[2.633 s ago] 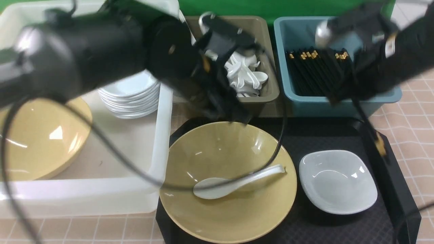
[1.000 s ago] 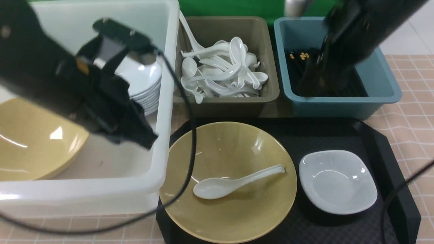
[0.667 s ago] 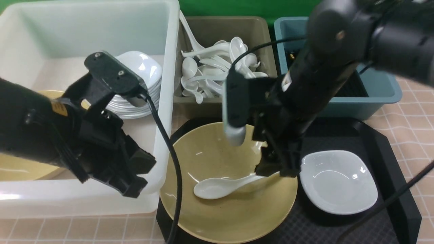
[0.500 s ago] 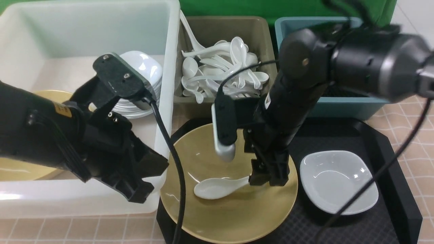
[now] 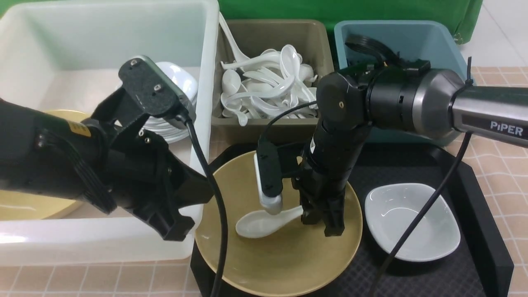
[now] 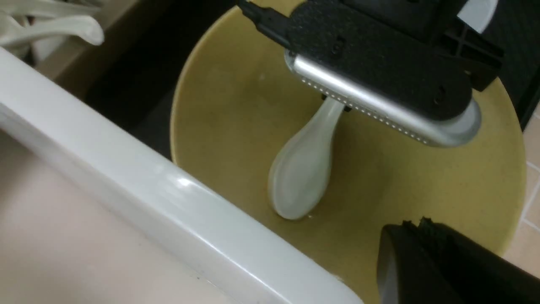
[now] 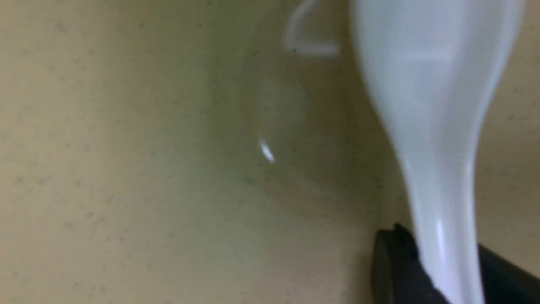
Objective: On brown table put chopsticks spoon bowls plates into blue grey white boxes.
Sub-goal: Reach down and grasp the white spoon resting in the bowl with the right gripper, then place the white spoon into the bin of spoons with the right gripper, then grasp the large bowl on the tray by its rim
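Observation:
A white spoon (image 5: 258, 222) lies in a yellow bowl (image 5: 288, 264) on the black tray. My right gripper (image 5: 321, 222) reaches down into the bowl and is shut on the spoon's handle (image 7: 430, 84), with a black finger on each side. Shut and holding nothing, my left gripper (image 5: 177, 231) hangs over the near right corner of the white box (image 5: 202, 123), beside the bowl (image 6: 228, 126). A small white plate (image 5: 412, 231) sits on the tray to the bowl's right. The chopsticks are hidden behind the right arm.
The white box holds a stack of white plates (image 5: 183, 80) and another yellow bowl (image 5: 33, 206). A grey box (image 5: 272, 128) behind the tray is full of white spoons. The blue box (image 5: 412, 37) stands at the back right. The black tray (image 5: 474, 185) rests on the checked table (image 5: 503, 148).
My right arm swung from the blue box down into the yellow bowl and its jaws closed on the spoon handle. The left arm drifted left and toward the near side of the table.

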